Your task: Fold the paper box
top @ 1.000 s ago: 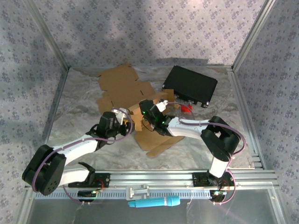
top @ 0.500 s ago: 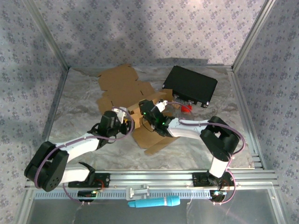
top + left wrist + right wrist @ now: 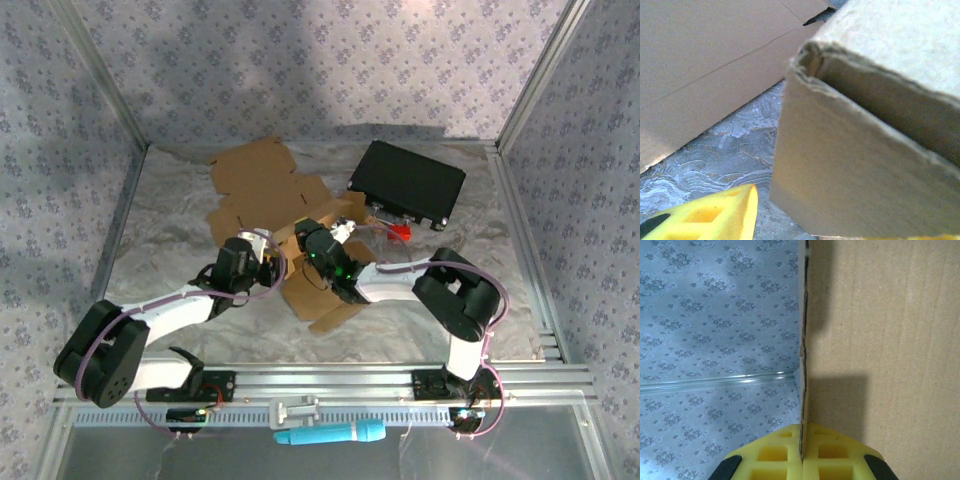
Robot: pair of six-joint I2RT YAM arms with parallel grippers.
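The brown paper box [image 3: 262, 183] lies partly unfolded on the foil-covered table, its near part raised between the two arms. My right gripper [image 3: 314, 241] is shut on a thin upright flap edge of the paper box [image 3: 803, 355], and its yellow fingers [image 3: 775, 455] press together on that edge. My left gripper [image 3: 268, 258] is open, just left of the raised part. In the left wrist view a doubled-over cardboard wall [image 3: 865, 165] stands in my left gripper [image 3: 840, 222], with a gap to the yellow left finger [image 3: 715, 215]. The other finger is mostly hidden behind the wall.
A black case [image 3: 407, 183] lies at the back right, with a small red thing [image 3: 400, 232] in front of it. A teal tool [image 3: 330, 434] rests beyond the front rail. Patterned walls and metal posts close in the table.
My right arm has pushed its elbow forward and left, keeping the held flap nearly in place. The near cardboard has slid left a little. My left gripper has barely shifted.
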